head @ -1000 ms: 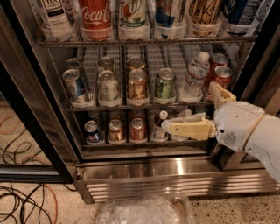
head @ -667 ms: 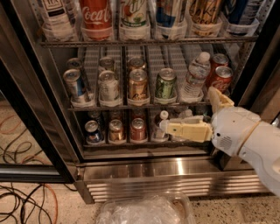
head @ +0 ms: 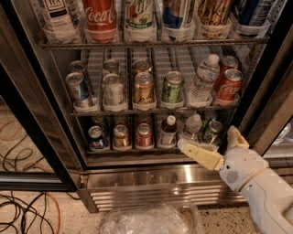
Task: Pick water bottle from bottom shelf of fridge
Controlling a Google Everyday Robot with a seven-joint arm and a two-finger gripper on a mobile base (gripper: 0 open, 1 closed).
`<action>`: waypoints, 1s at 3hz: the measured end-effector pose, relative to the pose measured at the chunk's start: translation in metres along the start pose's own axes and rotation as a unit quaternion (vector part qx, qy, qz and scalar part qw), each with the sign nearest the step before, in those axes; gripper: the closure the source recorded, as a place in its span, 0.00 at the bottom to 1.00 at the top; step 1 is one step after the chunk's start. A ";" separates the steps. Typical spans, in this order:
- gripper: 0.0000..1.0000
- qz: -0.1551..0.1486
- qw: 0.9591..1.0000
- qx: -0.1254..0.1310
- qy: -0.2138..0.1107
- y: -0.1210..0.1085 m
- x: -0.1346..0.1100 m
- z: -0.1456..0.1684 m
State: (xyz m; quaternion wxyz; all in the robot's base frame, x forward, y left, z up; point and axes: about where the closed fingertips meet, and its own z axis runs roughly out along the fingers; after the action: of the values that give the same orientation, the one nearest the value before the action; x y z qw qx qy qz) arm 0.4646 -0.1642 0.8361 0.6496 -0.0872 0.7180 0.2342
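The gripper [head: 207, 138] sits at the lower right of the frame, its two tan fingers [head: 201, 155] spread wide and pinching nothing. One reaches left along the front of the bottom shelf [head: 123, 151], the other points up beside the door frame. The water bottle [head: 192, 127], clear with a white cap, stands on that shelf just above the left-reaching finger's tip, between a dark-liquid bottle [head: 168, 131] and a green can [head: 213, 131]. On the fridge [head: 137, 179]'s top rack a red can [head: 99, 16] reads "Coca-Cola" — and a white-labelled bottle [head: 58, 13] at upper left reads "TEA".
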 end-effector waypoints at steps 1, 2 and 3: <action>0.00 -0.025 0.999 -0.023 -0.013 0.029 0.016 0.017; 0.00 -0.016 0.999 -0.037 -0.034 0.040 0.009 0.023; 0.00 -0.016 0.999 -0.037 -0.034 0.040 0.009 0.023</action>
State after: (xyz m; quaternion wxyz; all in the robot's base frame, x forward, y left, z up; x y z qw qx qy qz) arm 0.4666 -0.1170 0.8352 0.6732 -0.1146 0.6851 0.2534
